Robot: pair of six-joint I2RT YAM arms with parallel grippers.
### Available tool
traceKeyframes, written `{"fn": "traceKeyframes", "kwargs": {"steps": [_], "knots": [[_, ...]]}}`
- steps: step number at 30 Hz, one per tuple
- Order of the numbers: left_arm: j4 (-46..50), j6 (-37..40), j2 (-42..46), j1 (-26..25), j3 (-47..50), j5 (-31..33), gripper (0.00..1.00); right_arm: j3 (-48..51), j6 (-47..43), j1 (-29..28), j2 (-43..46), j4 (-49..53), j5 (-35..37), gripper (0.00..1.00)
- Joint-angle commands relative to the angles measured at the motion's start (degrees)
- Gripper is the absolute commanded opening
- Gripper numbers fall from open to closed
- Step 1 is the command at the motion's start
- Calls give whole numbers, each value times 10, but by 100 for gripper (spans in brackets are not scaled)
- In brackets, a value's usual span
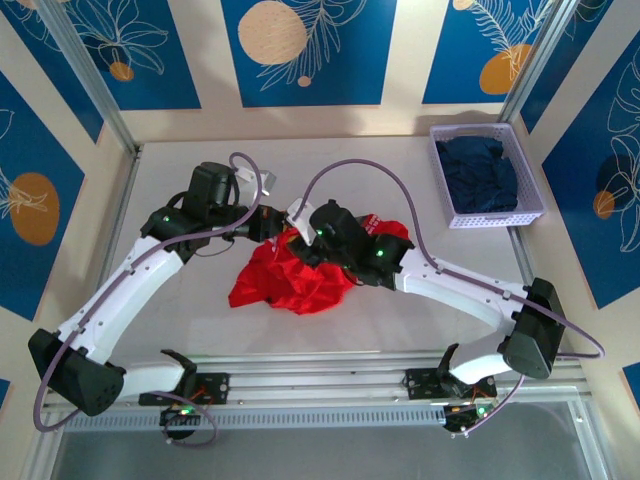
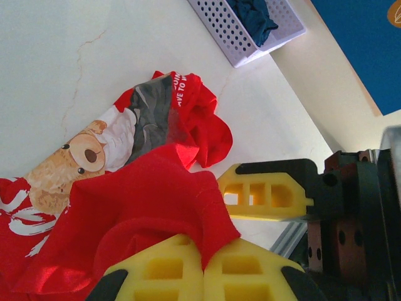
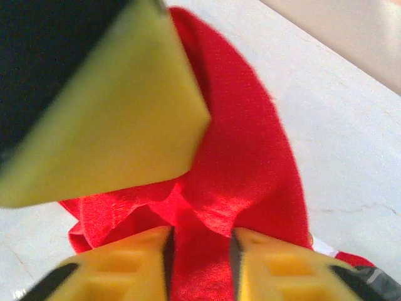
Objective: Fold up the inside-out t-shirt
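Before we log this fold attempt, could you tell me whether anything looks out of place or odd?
The t-shirt lies bunched in a crumpled heap on the table, its bear print twisted among the folds. Nothing looks damaged.

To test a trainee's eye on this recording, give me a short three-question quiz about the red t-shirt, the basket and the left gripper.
1. True or false: the bright red crumpled cloth t-shirt lies in the white perforated plastic basket.
2. The left gripper, with yellow fingers, is: A open above bare table; B shut on red cloth; C shut on the basket's rim.
3. What animal is printed on the t-shirt?
Key: 1 false: it lies on the pale table, and the basket holds a dark navy garment. 2 B. 3 a teddy bear.
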State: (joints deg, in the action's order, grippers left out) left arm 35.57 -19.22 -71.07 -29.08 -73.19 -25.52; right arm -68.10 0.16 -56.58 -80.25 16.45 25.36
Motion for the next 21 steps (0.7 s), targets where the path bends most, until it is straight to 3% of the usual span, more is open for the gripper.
{"fn": "traceKeyframes", "kwargs": {"steps": [1, 3, 5, 11, 15, 19, 21], "knots": [[-5, -5, 5, 7, -7, -17, 0, 3, -9, -2, 1, -31, 33, 15], [-5, -6, 4, 7, -8, -15, 0, 8, -6, 3, 10, -32, 25, 0], [-4, -7, 5, 7, -9, -9, 0, 19, 4, 15, 30, -32, -5, 0], [-4, -13, 3, 8, -11, 4, 0, 67, 54, 84, 100, -33, -190, 0], [-6, -19, 4, 8, -13, -3, 0, 75, 47, 81, 103, -33, -185, 2], [-4, -19, 4, 7, -13, -6, 0, 60, 17, 44, 80, -43, -99, 55], [-6, -20, 3, 7, -13, -8, 0, 51, 10, 33, 65, -51, -74, 67]]}}
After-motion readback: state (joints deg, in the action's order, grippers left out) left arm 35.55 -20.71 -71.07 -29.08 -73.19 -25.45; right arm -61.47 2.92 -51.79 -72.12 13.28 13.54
